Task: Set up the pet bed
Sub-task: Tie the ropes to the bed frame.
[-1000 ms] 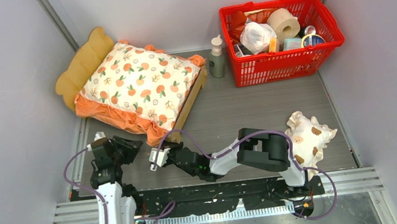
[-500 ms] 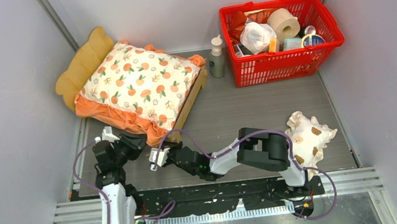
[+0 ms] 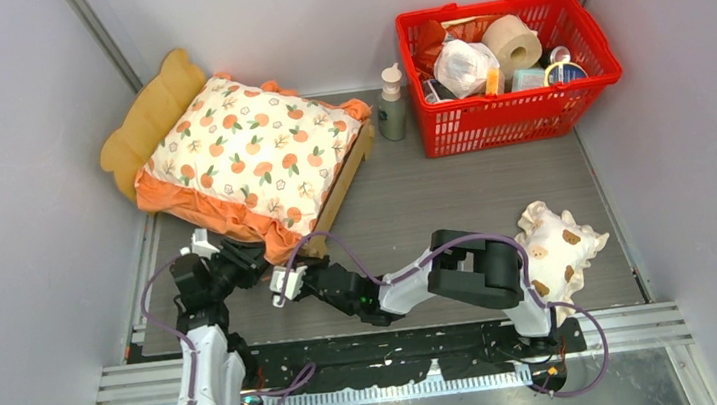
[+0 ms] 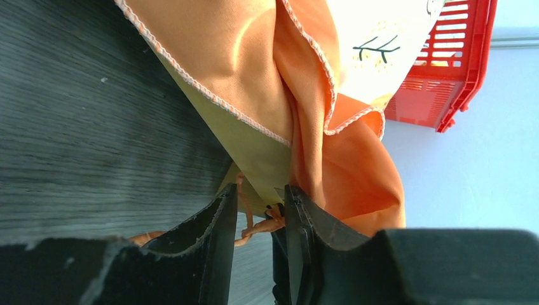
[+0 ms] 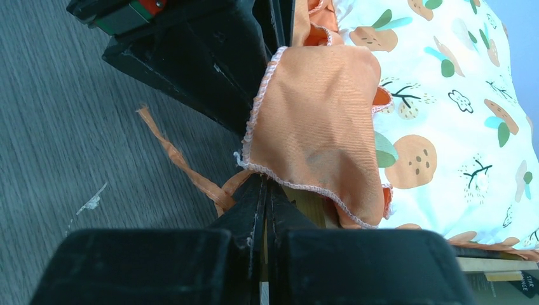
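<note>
The pet bed (image 3: 149, 114), a light-wood frame with a wavy headboard, lies at the back left under the orange-print cushion (image 3: 248, 149). My left gripper (image 3: 245, 260) is at the cushion's near corner. Its jaws stand apart in the left wrist view (image 4: 260, 194), with the frame's wooden corner (image 4: 254, 168) and a thin orange tie (image 4: 245, 219) in the gap. My right gripper (image 3: 281, 284) sits just right of it. Its fingers (image 5: 266, 184) are pressed together on the orange tie (image 5: 178, 159) under the cushion's ruffle (image 5: 311, 140).
A small frilled spotted pillow (image 3: 555, 247) lies at the right, beside the right arm's elbow. A red basket (image 3: 507, 119) full of items stands at the back right, with a pump bottle (image 3: 390, 104) to its left. Grey walls close in both sides.
My left gripper has moved right and forward, up to the cushion's near corner and close to the right gripper. The right arm has stayed still.
</note>
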